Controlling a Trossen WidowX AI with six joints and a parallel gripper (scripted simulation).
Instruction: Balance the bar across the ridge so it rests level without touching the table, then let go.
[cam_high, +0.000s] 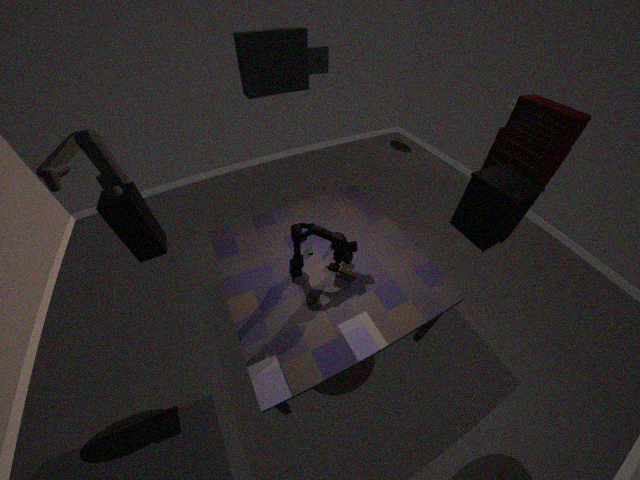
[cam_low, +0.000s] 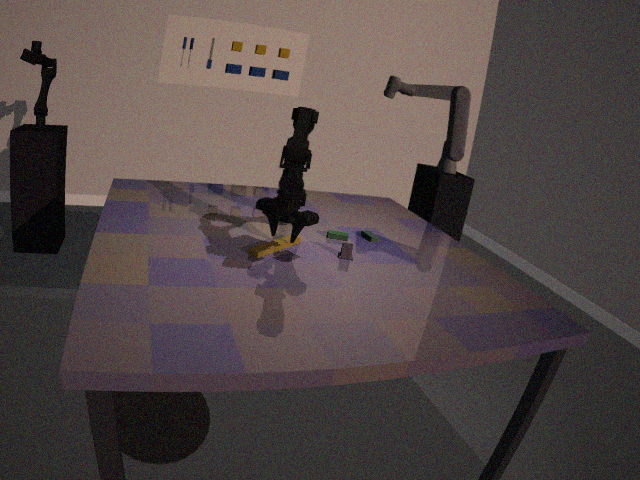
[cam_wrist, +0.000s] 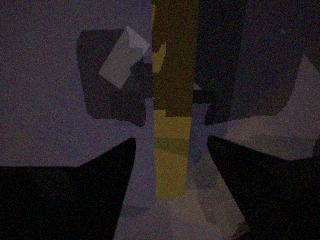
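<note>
The yellow bar (cam_high: 347, 271) (cam_low: 268, 248) (cam_wrist: 172, 167) lies flat on the table, apart from the ridge. The ridge appears to be the small grey block (cam_low: 346, 251) (cam_wrist: 115, 65), standing on the table to the right of the bar in the exterior view and to its upper left in the wrist view. My gripper (cam_low: 284, 238) (cam_wrist: 171, 141) is open and points down over the end of the bar nearer the arm's base. In the wrist view the bar runs between the two fingers, with a gap on each side. Whether the fingertips reach below the bar's top is hard to tell.
A green block (cam_low: 337, 235) and a darker green block (cam_low: 369, 236) lie behind the ridge in the exterior view. The table's front edge (cam_low: 310, 379) is well forward of the objects. The light is dim, and the arm's shadows fall around the bar.
</note>
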